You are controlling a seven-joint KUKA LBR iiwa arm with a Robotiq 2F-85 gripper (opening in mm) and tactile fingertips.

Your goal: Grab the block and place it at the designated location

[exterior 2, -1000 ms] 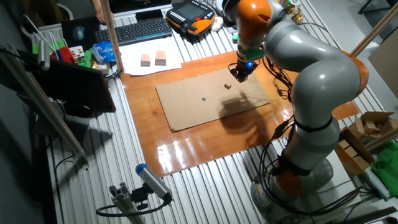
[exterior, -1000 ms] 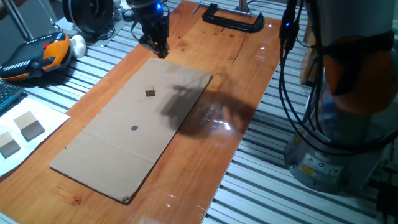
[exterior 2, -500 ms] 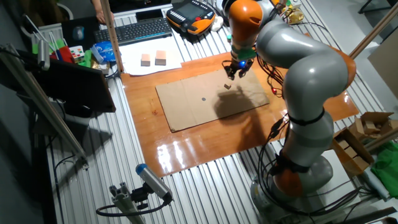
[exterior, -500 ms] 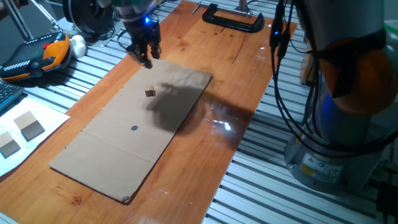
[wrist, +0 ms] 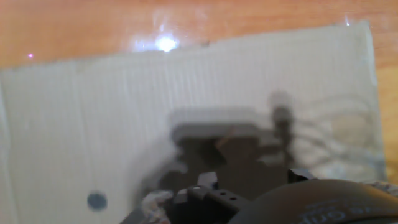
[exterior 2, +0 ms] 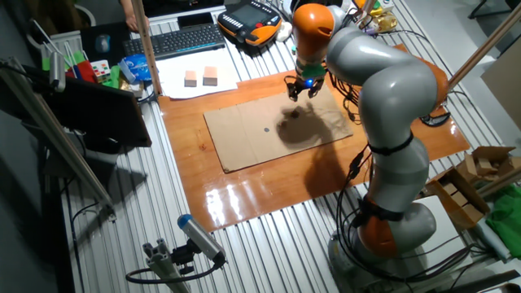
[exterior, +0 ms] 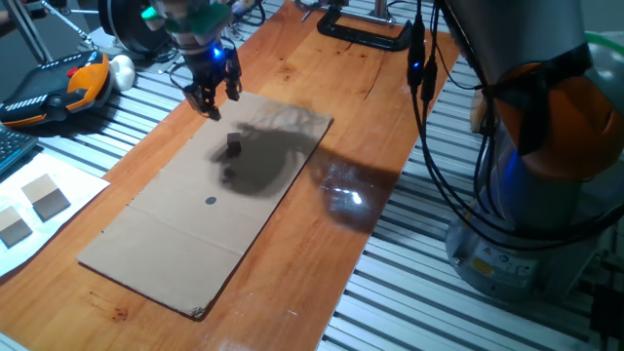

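Observation:
The block [exterior: 234, 145] is a tiny brown cube on the far part of the brown cardboard sheet [exterior: 166, 244], inside the arm's shadow. In the other fixed view it is barely visible in that shadow [exterior 2: 295, 115]. The dark grey dot [exterior: 211, 202] lies nearer the sheet's middle and also shows in the other fixed view [exterior 2: 266, 129] and the hand view [wrist: 96, 200]. My gripper [exterior: 209, 100] hovers open and empty above the sheet's far left edge, apart from the block; it also shows in the other fixed view [exterior 2: 299, 89]. The hand view is blurred; the block [wrist: 222, 140] is a faint shape in shadow.
A black clamp [exterior: 366, 30] lies at the far end of the wooden tabletop. An orange and black pendant [exterior: 60, 86] and two tan blocks [exterior: 45, 197] on white paper sit to the left. The robot's base [exterior: 531, 224] and its cables stand to the right.
My gripper has moved left along the sheet's far edge and a little lower. The arm's shadow has slid over the block. The block and dot have not moved.

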